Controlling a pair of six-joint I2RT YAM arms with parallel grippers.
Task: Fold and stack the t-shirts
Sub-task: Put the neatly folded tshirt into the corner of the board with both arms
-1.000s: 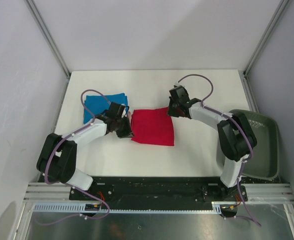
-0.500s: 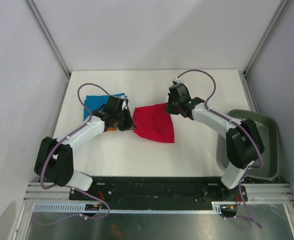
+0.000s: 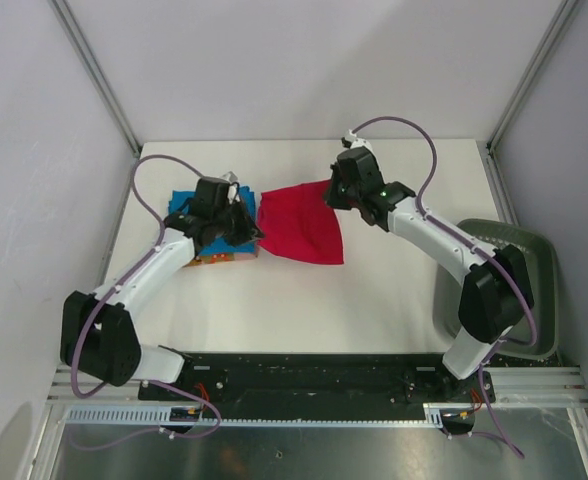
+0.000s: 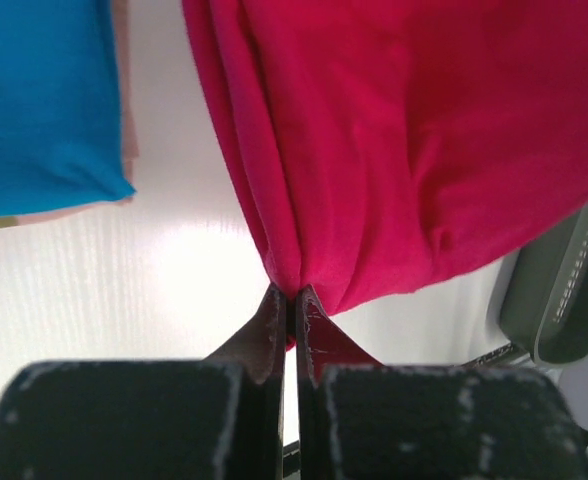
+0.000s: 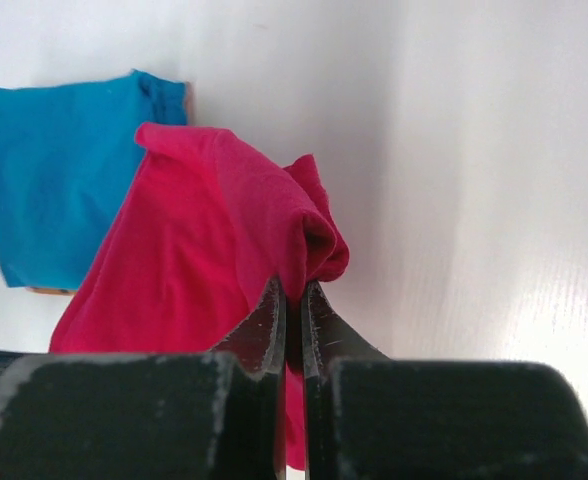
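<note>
- The left gripper [image 4: 289,305] is pinched shut on a small bunch of the red t-shirt [image 3: 299,228]. The right gripper [image 5: 292,300] is clamped the same way on another bunched corner.
- The red shirt hangs between the two arms at the centre of the top view, sagging toward the lower middle of the frame. I cannot tell whether its low edge touches the table [image 3: 304,300].
- The blue t-shirt [image 3: 182,204] lies folded left of centre, on an orange t-shirt [image 3: 217,258] of which only a thin edge shows. The red shirt's left edge is just beside this stack.
- Risk: each grip holds only a narrow fold at the very fingertips. If the arms pull apart or move unevenly, the cloth may slip out and the fold come undone.
- Risk: the slack middle may drag over the blue shirt on the way across, rumpling it or pushing the stack askew.
- Risk: if one corner is lowered before the other, the red shirt may land twisted or overhang the stack's edge.
- Risk: the left wrist sits right above the blue shirt, so a low approach could press on it or catch it.
- No brand, label or writing can be read anywhere. No neck tag shows on the red shirt, and the grey bin [image 3: 539,290] at the right edge shows no marking.
</note>
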